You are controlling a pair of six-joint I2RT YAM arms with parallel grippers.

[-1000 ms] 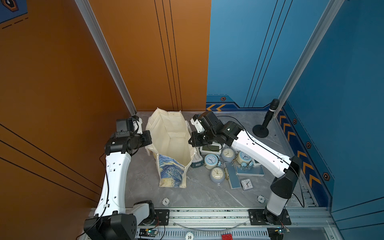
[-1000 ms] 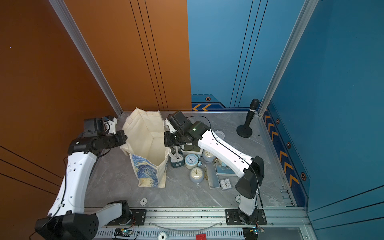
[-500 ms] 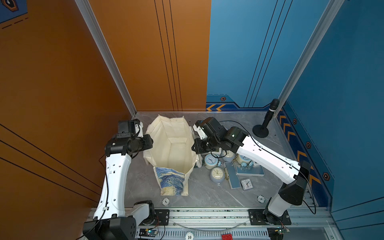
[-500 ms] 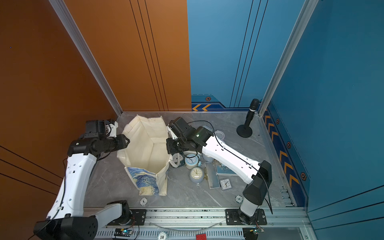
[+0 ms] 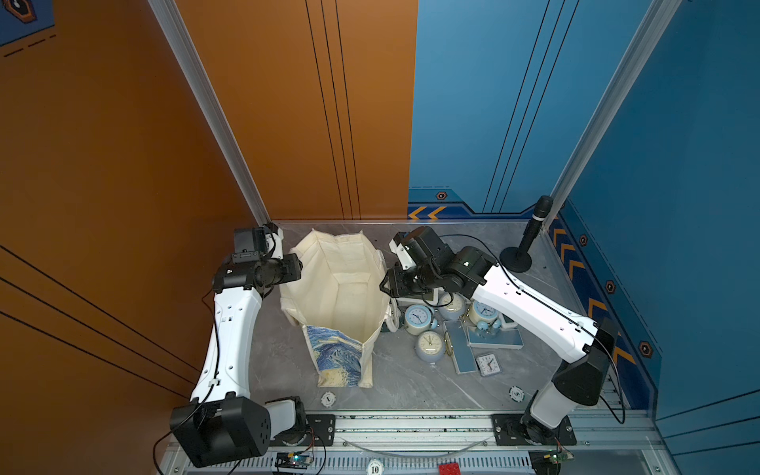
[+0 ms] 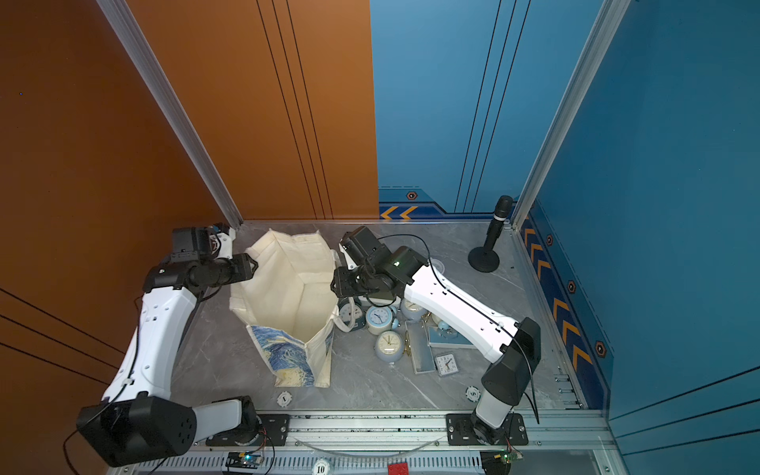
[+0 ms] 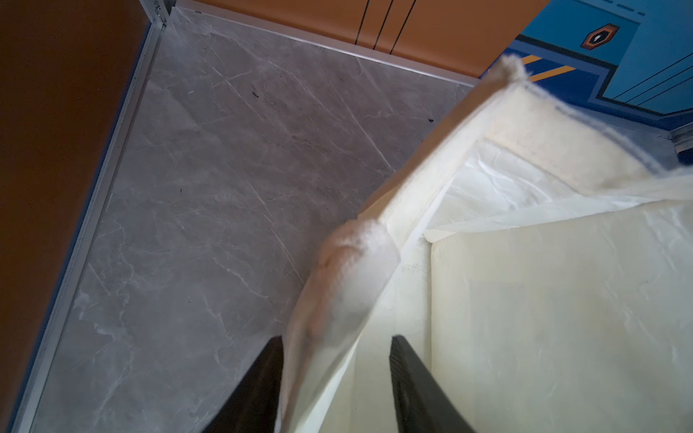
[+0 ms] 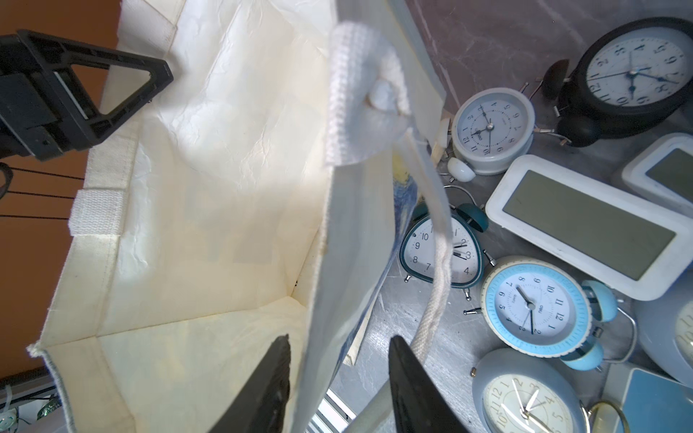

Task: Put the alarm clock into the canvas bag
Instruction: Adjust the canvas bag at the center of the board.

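The canvas bag (image 5: 335, 357) (image 6: 283, 353) stands upright in both top views with its mouth wide open, the starry print facing the front. My left gripper (image 5: 298, 267) (image 7: 337, 337) is open, its fingers astride the bag's left rim (image 7: 348, 285). On the opposite side my right gripper (image 5: 386, 283) (image 8: 339, 337) is open too, one finger inside the bag's wall (image 8: 352, 243) and one outside. Several alarm clocks lie right of the bag: a light blue twin-bell one (image 5: 417, 316) (image 8: 536, 303), a teal one (image 8: 442, 251), a cream-faced one (image 5: 429, 345). I see nothing inside the bag.
A black clock (image 8: 633, 71), a white digital clock (image 8: 585, 221) and a small square clock (image 5: 488, 364) crowd the same pile. One bag handle (image 8: 438, 285) droops over the teal clock. A microphone stand (image 5: 516, 259) rises at the back right. Walls close the left and back.
Both grippers were shut on the bag's rim a second ago and have opened. The bag has shifted slightly toward the front and stands by itself.
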